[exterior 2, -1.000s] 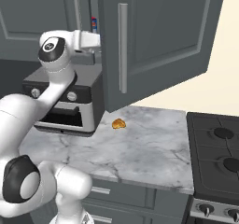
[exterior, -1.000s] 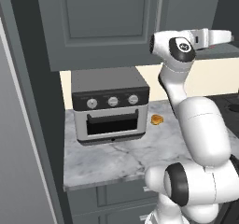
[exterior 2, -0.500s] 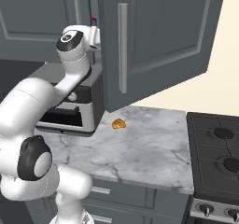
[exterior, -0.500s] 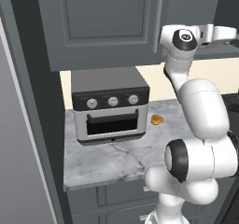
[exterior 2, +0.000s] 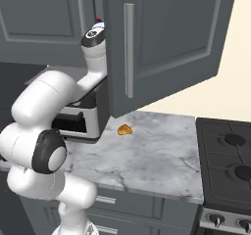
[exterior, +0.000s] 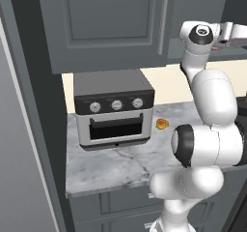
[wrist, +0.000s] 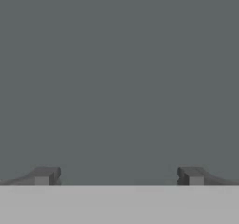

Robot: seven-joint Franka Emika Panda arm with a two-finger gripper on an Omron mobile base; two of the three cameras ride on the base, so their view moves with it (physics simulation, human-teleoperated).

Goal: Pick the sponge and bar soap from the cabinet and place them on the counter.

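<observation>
The gripper [wrist: 116, 175] has its two fingers [wrist: 44, 175] spread wide apart, and nothing sits between them. In the hand view they face a flat grey wall, too plain to tell what part it is.

The arm [exterior: 205, 95] reaches up high into the cabinet [exterior: 111, 23]. In the left base view the hand goes off the right edge, so its tip is cut off. In the right base view the open door [exterior 2: 162, 38] with its long silver handle [exterior 2: 129, 50] stands in front of the arm, and the hand is hidden behind it.

The sponge and the soap cannot be seen; the inside of the cabinet is partly hidden by the door and the arm.

Below is the counter [exterior: 125, 161], white-grey with thin dark lines. A silver toaster oven [exterior: 113, 112] with three knobs stands on it, at the left. Just beside the oven, to its right, lies a small shiny orange lump [exterior: 162, 123], not touching it. In the right base view a black stove [exterior 2: 228, 160] sits at the right end of the counter. Grey drawers [exterior: 120, 202] are under the counter, partly covered by the robot's white body.
</observation>
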